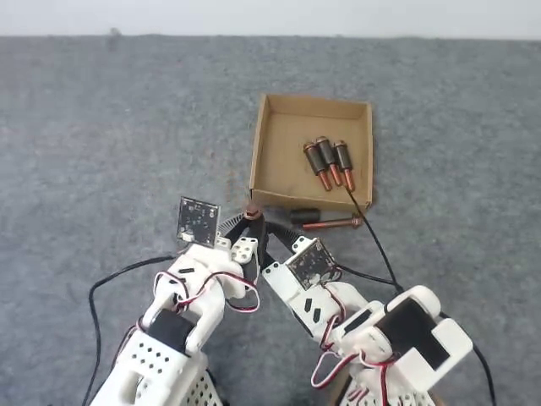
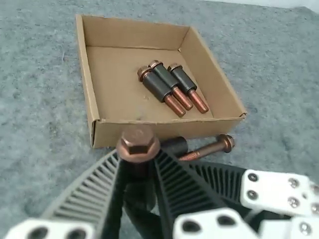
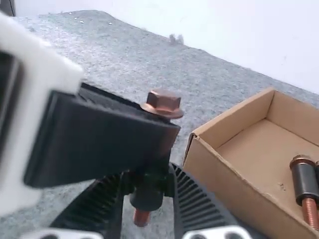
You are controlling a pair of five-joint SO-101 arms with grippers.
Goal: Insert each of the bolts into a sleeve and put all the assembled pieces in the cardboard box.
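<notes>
The left gripper point(image 2: 138, 158) sits near the middle of the scene. Its ribbed fingers are closed on an upright bolt point(image 2: 138, 142) just under the copper hex head, and the shank is hidden between them. Meeting it from the right, the right gripper point(image 3: 148, 181) is clamped lower down on the black sleeve point(image 3: 151, 196) around that bolt. The bolt's copper tip pokes out below the sleeve (the stretch between head and sleeve is covered by the left gripper's black finger). The left arm point(image 1: 169, 338) and right arm point(image 1: 397, 338) are cut off at the near edge.

Just right of the grippers, a loose sleeve point(image 1: 304, 216) and a loose bolt point(image 1: 331, 223) lie in line on the carpet point(image 1: 110, 135), close to the near wall of the cardboard box point(image 1: 259, 145). Whether they touch it is hard to tell. Inside the box, toward its right side, three assembled pieces point(image 1: 328, 162) lie side by side.

Grey carpet covers the whole surface, and a pale wall point(image 1: 254, 15) runs along the far edge.
</notes>
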